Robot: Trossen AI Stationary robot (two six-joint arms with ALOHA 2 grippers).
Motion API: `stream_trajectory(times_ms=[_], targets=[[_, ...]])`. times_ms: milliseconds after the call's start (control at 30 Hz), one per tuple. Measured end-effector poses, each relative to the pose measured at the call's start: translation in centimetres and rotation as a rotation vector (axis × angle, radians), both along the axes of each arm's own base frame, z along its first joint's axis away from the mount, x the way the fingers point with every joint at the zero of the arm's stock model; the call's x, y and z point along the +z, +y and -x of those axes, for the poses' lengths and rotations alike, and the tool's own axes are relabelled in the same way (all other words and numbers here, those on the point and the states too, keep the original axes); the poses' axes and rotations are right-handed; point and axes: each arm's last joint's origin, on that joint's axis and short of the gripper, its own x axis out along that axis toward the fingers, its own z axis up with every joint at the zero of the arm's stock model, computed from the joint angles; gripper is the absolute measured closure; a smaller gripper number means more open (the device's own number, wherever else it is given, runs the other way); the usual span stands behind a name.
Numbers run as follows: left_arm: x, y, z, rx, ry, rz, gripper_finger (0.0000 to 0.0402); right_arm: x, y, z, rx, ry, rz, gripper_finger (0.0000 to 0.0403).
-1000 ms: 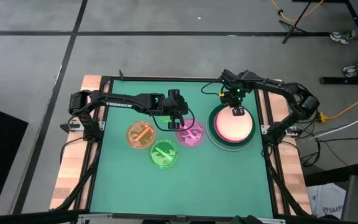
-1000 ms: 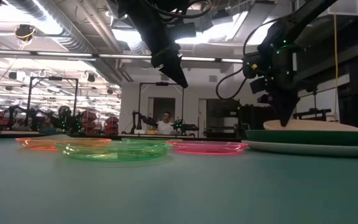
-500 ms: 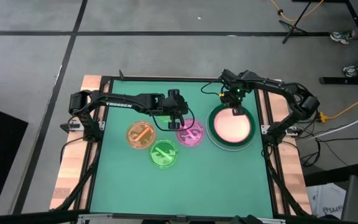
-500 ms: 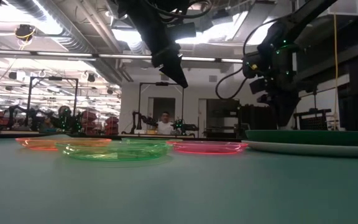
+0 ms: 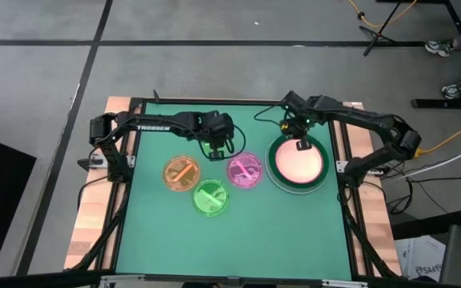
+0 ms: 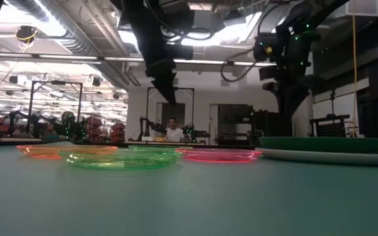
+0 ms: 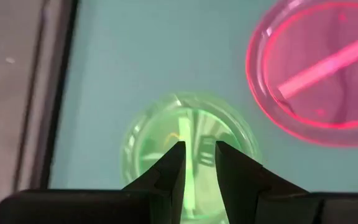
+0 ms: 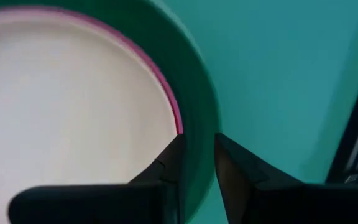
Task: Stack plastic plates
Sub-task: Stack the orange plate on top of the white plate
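On the green desk [image 5: 294, 232], the big plates formed one stack [image 5: 298, 164] at right, cream on top. The right claw [image 5: 301, 138] hovered over its far rim, fingers slightly parted, empty. The left claw [image 5: 217, 147], likewise slightly parted and empty, hung above a lime plate [image 7: 188, 152]; orange [image 5: 182, 172], pink [image 5: 245, 169] and another lime plate [image 5: 211, 198] lay nearby.

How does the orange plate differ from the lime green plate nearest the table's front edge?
The orange plate is translucent orange with an orange centre bar; the lime green plate is translucent green with a green bar. In the high view the orange plate lies nearer the left arm's side, the lime green plate nearer the front edge, rims almost meeting. Both are small, round, flat on the table, unstacked.
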Motion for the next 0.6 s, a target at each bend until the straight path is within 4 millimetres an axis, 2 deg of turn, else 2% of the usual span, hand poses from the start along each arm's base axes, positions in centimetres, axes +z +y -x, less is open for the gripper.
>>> stream_trajectory(times_ms=[333, 467, 600], targets=[[-0.9, 0.2, 2.6, 0.008, 0.247, 0.124, 0.0321, 0.3, 4.8, -3.6, 0.154, -0.085, 0.083, 0.0333], [-1.3, -0.2, 3.4, -0.054, 0.335, 0.203, 0.0321, 0.4, 6.3, -4.2, 0.170, -0.078, 0.117, 0.0333], [-2.7, -0.8, 4.4, -0.135, 0.403, 0.297, 0.0321, 0.3, 7.3, -4.3, 0.198, -0.053, 0.126, 0.0333]])
